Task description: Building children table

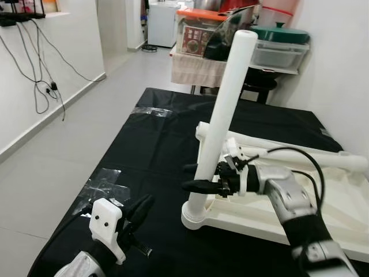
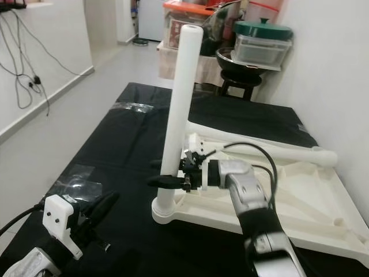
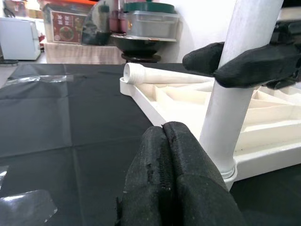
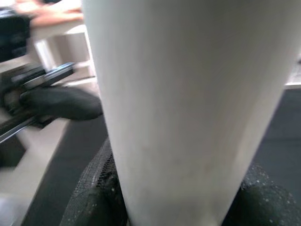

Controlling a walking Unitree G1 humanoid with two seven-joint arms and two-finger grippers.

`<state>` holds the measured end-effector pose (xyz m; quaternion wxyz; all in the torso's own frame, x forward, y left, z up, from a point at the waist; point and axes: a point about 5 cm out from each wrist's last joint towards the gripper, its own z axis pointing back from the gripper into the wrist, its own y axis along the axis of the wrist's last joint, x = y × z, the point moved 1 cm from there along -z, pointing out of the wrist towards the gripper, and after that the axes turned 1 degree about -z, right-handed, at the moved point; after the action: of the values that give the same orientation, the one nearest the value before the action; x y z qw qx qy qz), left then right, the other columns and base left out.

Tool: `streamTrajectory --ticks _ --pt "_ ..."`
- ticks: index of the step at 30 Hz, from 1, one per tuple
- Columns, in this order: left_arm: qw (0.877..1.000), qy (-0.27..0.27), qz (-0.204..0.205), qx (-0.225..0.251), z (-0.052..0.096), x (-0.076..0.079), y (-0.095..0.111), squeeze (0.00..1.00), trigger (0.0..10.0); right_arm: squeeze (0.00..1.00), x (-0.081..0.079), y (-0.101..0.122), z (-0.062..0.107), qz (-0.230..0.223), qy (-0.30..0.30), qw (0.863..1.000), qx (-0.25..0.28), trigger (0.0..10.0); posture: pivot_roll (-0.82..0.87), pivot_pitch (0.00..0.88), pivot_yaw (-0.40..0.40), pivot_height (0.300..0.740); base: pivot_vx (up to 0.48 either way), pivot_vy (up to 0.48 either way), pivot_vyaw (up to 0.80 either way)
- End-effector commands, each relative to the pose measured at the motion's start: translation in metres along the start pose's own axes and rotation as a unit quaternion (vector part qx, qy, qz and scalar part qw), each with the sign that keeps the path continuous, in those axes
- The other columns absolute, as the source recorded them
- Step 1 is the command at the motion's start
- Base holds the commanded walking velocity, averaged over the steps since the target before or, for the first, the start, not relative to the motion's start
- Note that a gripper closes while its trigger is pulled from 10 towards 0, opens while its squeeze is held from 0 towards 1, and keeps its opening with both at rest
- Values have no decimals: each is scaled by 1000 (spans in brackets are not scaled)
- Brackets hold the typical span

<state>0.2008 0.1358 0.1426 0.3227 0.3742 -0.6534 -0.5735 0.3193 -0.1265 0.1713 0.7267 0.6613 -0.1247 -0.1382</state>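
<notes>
The right gripper (image 1: 196, 178) has its jaws clamped around the lower part of a white table leg (image 1: 223, 115), which stands upright in a corner socket of the upturned white tabletop (image 1: 340, 208). That tabletop lies on the black-covered counter (image 1: 150, 144). A second leg (image 2: 271, 149) lies behind the jaws. The left gripper (image 3: 171, 183) hovers beside the socket, jaws closed on nothing.
</notes>
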Motion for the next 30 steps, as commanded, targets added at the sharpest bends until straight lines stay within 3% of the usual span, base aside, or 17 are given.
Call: streamTrajectory --ticks 1,2,3,4,6,9,13,14,15,17,18,19,20,24,25,28,30 --pt "1000 -1 2 6 1 1 2 0 10000 0 16 -17 8 -39 -292 956 2 0 -4 0 -125 740 0 0 0" --pt "1000 -1 2 6 1 1 2 0 10000 0 16 -17 8 -39 -292 956 2 0 -4 0 -125 740 0 0 0" --pt "1000 0 2 7 1 0 3 0 10000 0 -16 -43 -6 -81 -324 942 -34 0 -24 0 -98 740 0 0 0" --pt "1000 1 2 6 1 -1 3 0 10000 0 -34 -49 -17 -77 -325 941 -57 0 -22 0 -94 740 0 0 0" --pt "1000 1 1 5 0 -2 2 0 10000 0 -46 -52 -25 -70 -302 948 -71 0 -25 0 -93 740 0 0 0" --pt "1000 -3 2 2 -1 -3 1 0 10000 0 -32 -46 -25 -83 -308 947 -49 0 -4 0 -112 740 0 0 0" --pt "1000 -5 0 1 -2 -3 1 0 10000 0 -31 -48 -30 -94 -296 949 -51 0 -1 0 -109 740 0 0 0" --pt "1000 0 -2 2 -2 -4 1 0 10000 0 -34 -48 -31 -87 -301 948 -59 3569 -2 0 -108 740 0 0 0" --pt "1000 4 -3 3 -2 -4 1 0 10000 357 -38 -47 -33 -101 -288 951 -52 10000 -2 0 -108 740 0 0 0" --pt "1000 6 -4 3 -2 -4 1 0 10000 357 -40 -46 -33 -111 -282 952 -46 10000 -2 0 -108 740 0 0 0" --pt "1000 6 -4 4 -2 -4 1 0 10000 1000 -44 -43 -35 -126 -269 954 -39 10000 -4 0 -108 740 0 0 0" --pt "1000 6 -4 4 -2 -5 2 0 10000 1000 -47 -41 -37 -135 -260 955 -35 10000 -4 0 -108 740 0 0 0" --pt "1000 3 -3 2 -2 -5 1 0 10000 1000 -49 -18 -44 -116 -179 977 0 10000 -3 0 -106 740 0 0 0" --pt "1000 1 -3 2 -3 -5 1 0 10000 1000 -53 0 -47 -74 -84 994 19 10000 2 0 -103 740 0 0 0" --pt "1000 1 -3 1 -3 -4 1 0 10000 0 -52 3 -45 -57 -39 997 18 10000 6 0 -105 740 0 0 0" --pt "1000 0 -3 1 -3 -4 0 0 10000 0 -51 4 -44 -46 -8 999 16 10000 6 0 -105 740 0 0 0" --pt "1000 1 -4 0 -4 -4 -1 0 10000 0 -43 1 -36 -29 80 996 -2 10000 21 0 -109 740 0 0 0"
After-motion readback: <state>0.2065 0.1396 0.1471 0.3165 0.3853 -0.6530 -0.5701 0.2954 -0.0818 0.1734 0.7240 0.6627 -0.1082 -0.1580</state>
